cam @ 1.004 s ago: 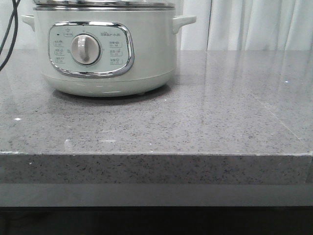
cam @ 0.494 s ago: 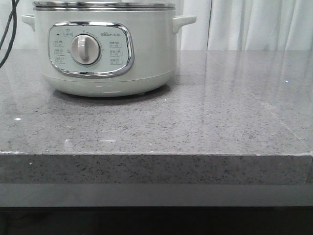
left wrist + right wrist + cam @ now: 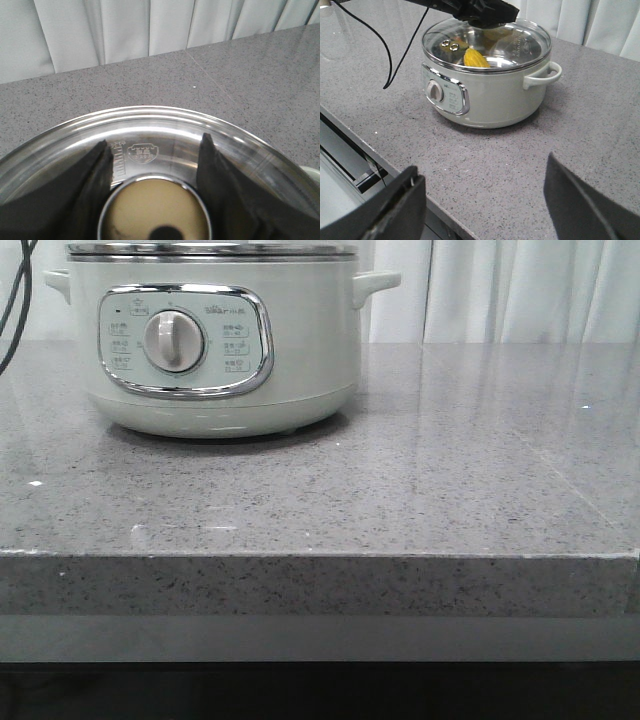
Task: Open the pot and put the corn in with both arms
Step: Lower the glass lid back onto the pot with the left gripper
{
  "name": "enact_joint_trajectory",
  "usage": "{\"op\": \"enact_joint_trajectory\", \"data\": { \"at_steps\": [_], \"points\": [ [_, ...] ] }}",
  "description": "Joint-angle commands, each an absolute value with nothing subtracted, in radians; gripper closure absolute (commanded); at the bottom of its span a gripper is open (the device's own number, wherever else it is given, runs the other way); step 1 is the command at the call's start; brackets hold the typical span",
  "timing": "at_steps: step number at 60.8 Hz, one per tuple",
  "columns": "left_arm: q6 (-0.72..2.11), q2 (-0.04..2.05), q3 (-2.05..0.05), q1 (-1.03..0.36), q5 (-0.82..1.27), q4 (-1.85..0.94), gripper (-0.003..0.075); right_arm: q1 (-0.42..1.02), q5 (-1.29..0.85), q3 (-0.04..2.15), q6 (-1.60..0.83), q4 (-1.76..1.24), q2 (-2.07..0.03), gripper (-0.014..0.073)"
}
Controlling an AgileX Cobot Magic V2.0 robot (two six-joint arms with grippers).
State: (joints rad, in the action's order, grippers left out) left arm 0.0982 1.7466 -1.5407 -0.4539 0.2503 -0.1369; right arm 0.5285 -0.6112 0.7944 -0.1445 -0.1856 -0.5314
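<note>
Left tool [image 3: 152, 150] spread around the knob of the round glass lid [image 3: 150, 127]; right tool [image 3: 482, 200] spread, empty.
Large pale grey-green electric pot [image 3: 215, 340] sits at ten o'clock on the speckled grey stone table [image 3: 420, 490]; bright yellow corn cob [image 3: 476, 59] lies inside. The lid likely slick, fragile: grip the knob.

The pot [image 3: 215, 350] had a smooth, semi-gloss pale plastic-looking body, a polished chrome frame around its control panel [image 3: 185, 341] and a bright steel rim. Its lid [image 3: 487, 44] was clear, glossy glass. The table [image 3: 400, 490] was speckled grey stone, polished and reflective. The curtain [image 3: 520, 290] was matt white cloth
</note>
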Motion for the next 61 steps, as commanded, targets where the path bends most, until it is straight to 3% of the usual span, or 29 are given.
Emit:
{"op": "enact_joint_trajectory", "data": {
  "at_steps": [1, 8, 34, 61],
  "points": [
    [0.089, 1.683, -1.574, -0.458, 0.225, -0.154, 0.0316, 0.523, -0.531, 0.818, -0.146, -0.198, -0.532, 0.0073],
    [0.089, 1.679, -1.576, -0.458, 0.227, -0.154, 0.0247, 0.523, -0.531, 0.818, -0.146, -0.198, -0.532, 0.0073],
    [0.091, 1.432, -1.549, -0.458, 0.389, -0.144, 0.0248, 0.523, -0.531, 0.818, -0.146, -0.198, -0.532, 0.0073],
    [0.091, 0.971, -1.105, -0.458, 0.392, -0.144, 0.0248, 0.523, -0.531, 0.818, -0.146, -0.198, -0.532, 0.0073]
  ]
}}
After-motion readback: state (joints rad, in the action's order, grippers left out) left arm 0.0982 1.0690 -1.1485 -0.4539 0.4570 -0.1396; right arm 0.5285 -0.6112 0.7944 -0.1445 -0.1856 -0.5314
